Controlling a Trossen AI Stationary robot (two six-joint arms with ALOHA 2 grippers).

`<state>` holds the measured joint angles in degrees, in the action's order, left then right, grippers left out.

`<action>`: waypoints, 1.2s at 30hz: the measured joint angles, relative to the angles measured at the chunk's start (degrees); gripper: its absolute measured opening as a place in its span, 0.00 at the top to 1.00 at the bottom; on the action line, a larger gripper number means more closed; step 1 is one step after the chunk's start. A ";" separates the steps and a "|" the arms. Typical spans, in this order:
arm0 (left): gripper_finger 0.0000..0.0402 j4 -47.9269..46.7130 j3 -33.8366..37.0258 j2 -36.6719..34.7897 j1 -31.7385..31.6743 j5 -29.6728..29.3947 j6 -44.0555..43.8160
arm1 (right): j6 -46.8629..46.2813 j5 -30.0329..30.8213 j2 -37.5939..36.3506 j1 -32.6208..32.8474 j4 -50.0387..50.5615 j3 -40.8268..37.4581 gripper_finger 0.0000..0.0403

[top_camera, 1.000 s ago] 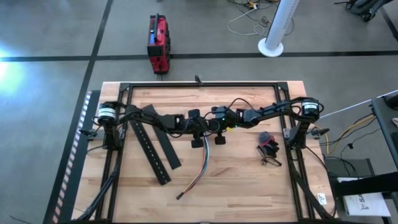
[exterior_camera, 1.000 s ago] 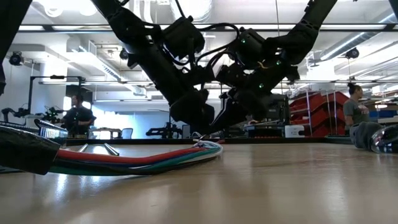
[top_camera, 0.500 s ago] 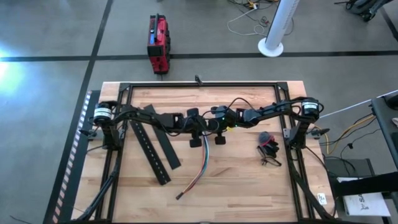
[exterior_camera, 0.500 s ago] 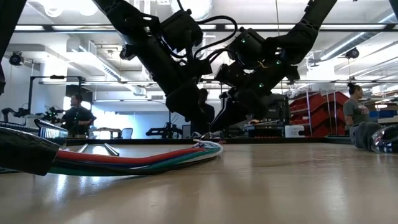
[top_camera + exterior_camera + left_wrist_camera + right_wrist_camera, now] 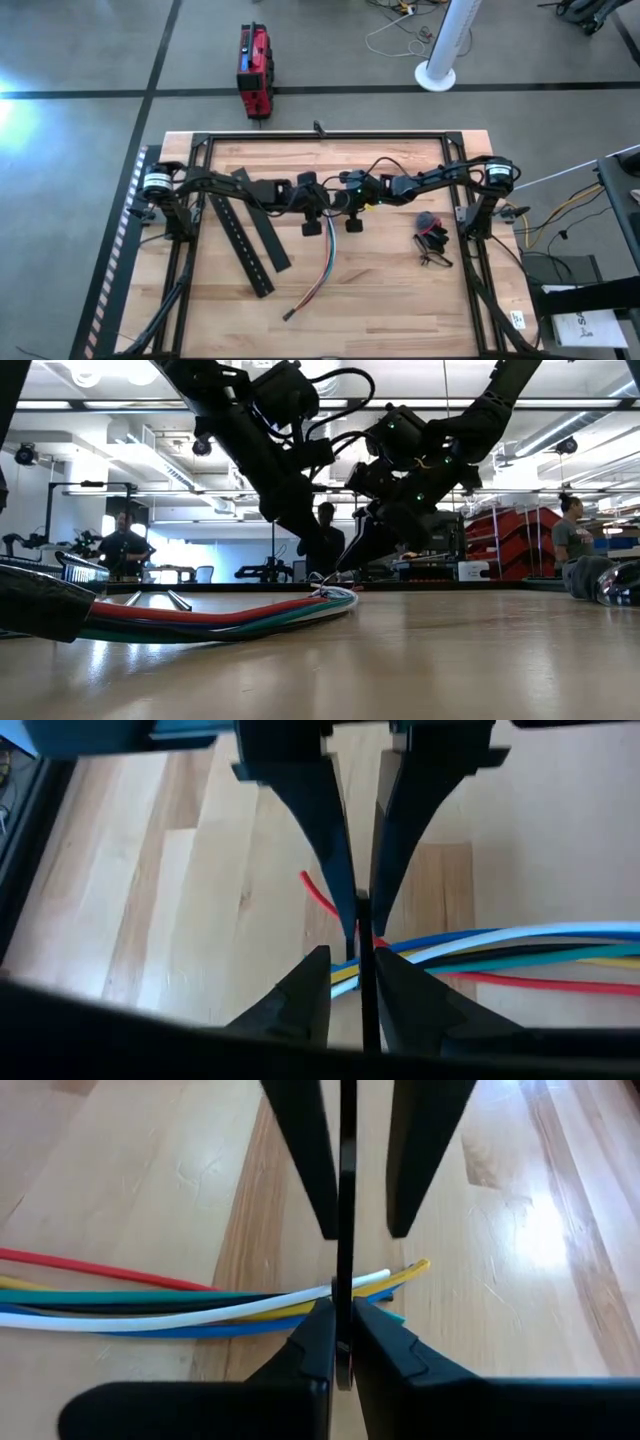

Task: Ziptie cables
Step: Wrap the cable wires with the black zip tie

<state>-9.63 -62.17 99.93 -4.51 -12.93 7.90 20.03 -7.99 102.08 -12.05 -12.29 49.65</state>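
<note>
Right gripper (image 5: pixel 341 1335) was clenched on a thin black zip tie (image 5: pixel 346 1200), strap running up between the other arm's fingers. Left gripper (image 5: pixel 352 982) was nearly closed, fingers parted around the same strap just above the cables (image 5: pixel 200 1315). Both sets of fingertips met over the far end of the cables (image 5: pixel 327 262), which lay flat on the table (image 5: pixel 390 300) and trailed away from the fingers toward the near edge. Wire ends fanned out just past the fingertips. Two black bars, one slotted, lay on the left gripper's side, close together. A dark wire tangle (image 5: pixel 432 242) sat beyond the right gripper. Bare wood lay open around the cables' tail.
</note>
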 joint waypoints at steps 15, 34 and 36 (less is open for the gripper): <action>0.81 3.24 0.00 1.83 0.00 0.39 -0.94 | -0.24 0.02 0.00 0.02 0.09 -0.04 0.98; 0.83 6.72 0.00 4.83 0.00 0.46 -0.90 | 0.07 0.20 0.04 0.02 0.20 -0.11 0.98; 0.84 6.71 0.00 4.82 -0.01 0.47 -0.90 | 0.07 0.17 0.04 0.02 0.20 -0.11 0.98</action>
<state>-2.92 -62.17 104.75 -4.52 -12.46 7.01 20.10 -7.81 102.13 -12.03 -12.10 49.54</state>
